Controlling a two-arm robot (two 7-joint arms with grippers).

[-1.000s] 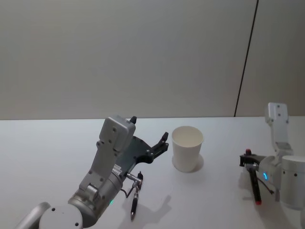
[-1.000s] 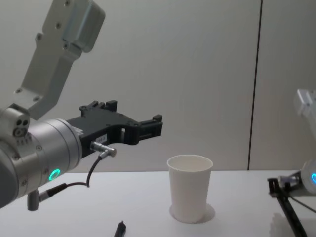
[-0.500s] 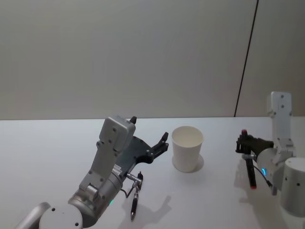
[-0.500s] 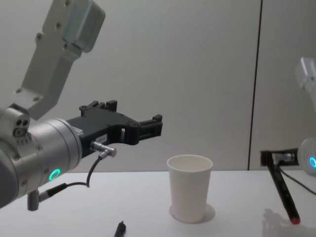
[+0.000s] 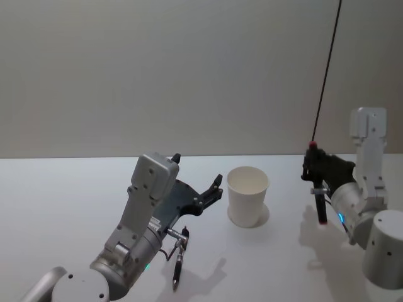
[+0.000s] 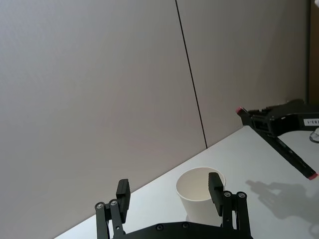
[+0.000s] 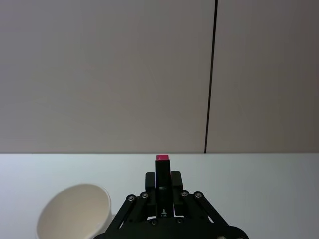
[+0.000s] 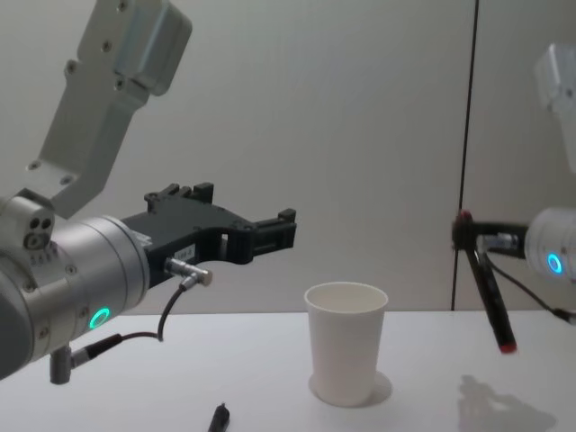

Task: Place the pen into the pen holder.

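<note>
Head view showed the white table (image 5: 63,189) running across to a grey wall (image 5: 189,75). The left arm (image 5: 141,214) was the biggest thing on it, reaching forward from the near left corner. Its left gripper (image 6: 168,189) hung above the table just left of the cup. In the left wrist view its two fingers (image 6: 122,193) stood wide apart, released, with nothing between them.

The right arm (image 5: 368,207) rose at the right edge. The right gripper (image 5: 315,170) was raised well above the table and to the right of the cup, pointing towards it. Its jaws were clenched on the pen, as the right wrist view showed.

The cup (image 5: 247,200) stood upright on the table between the two grippers, apart from both.

The pen (image 8: 490,292) was gripped near its upper end, whose red cap poked out above the fingers. From there it slanted down in the chest view to a red lower tip. That tip hung in the air, clear of the table, beside the cup and below the level of its rim.

A spare pen (image 5: 177,267) lay on the table by the left arm, near the front edge.
</note>
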